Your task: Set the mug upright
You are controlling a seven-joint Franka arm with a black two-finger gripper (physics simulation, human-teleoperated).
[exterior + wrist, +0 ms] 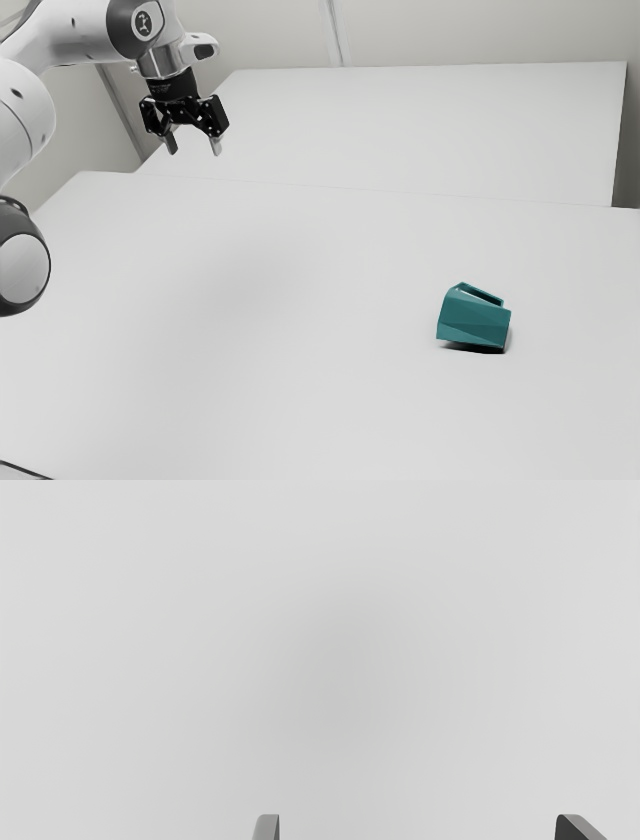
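Mug [474, 322] lies on its side, well apart from & below the spread, empty gripper [194, 151], so righting's left to do AFAICT.

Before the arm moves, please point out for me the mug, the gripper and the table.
Mug [474, 322]: exterior view, on the side of its body.
Gripper [194, 150]: exterior view, midway between its fingertips.
Table [250, 350]: exterior view, on its bare top.
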